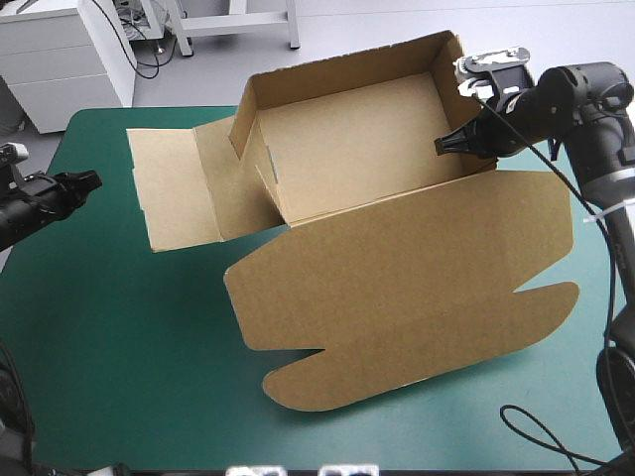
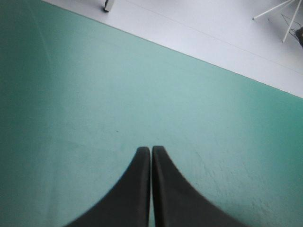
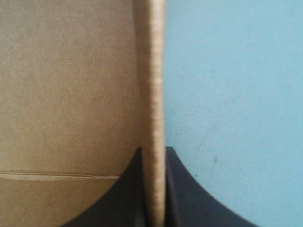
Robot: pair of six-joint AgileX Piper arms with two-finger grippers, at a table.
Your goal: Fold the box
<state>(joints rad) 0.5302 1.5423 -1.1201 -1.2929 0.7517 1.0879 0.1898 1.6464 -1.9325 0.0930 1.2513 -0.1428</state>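
The brown box (image 1: 357,149) stands as an open tray at the table's far middle, its walls raised. Its lid (image 1: 417,288) lies flat toward the near side, and a flap (image 1: 179,188) lies spread flat to the left. My right gripper (image 1: 444,146) is shut on the box's right wall; in the right wrist view the board's edge (image 3: 154,94) runs up between the black fingers (image 3: 182,189). My left gripper (image 1: 91,181) hangs at the table's left edge, well apart from the box. In the left wrist view that gripper (image 2: 151,152) is shut over bare teal-green cover (image 2: 94,104).
White cabinets (image 1: 60,50) stand beyond the table's far left corner. Bare teal-green cover (image 1: 119,347) stretches over the near left of the table. The table's far edge (image 2: 189,54) runs ahead of the left gripper.
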